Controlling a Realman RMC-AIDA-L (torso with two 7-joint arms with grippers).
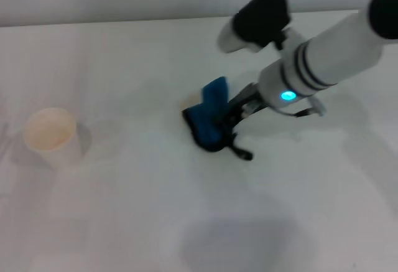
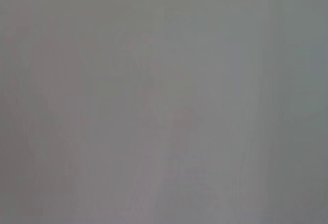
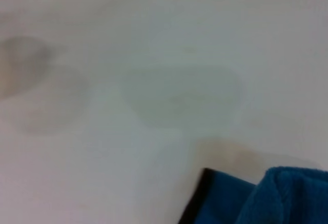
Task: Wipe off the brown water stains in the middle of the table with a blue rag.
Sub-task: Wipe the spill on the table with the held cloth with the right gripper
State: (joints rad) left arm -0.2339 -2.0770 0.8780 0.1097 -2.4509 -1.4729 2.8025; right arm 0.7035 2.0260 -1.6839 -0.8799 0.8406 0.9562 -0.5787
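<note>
My right gripper [image 1: 221,122] is shut on the blue rag [image 1: 208,116] and presses it onto the white table [image 1: 124,210] near the middle. A small patch of the brown water stains [image 1: 186,105] shows just at the rag's far left edge; the rest is hidden under the rag. In the right wrist view the rag [image 3: 266,198] fills one corner, with a pale tan smear of the stain [image 3: 241,155] on the table right beside it. The left gripper is out of view; its wrist view shows only a plain grey surface.
A pale paper cup [image 1: 51,132] stands on the table at the far left, well apart from the rag. The table's back edge [image 1: 124,23] runs along the top of the head view. A grey shadow [image 1: 242,241] lies on the near part of the table.
</note>
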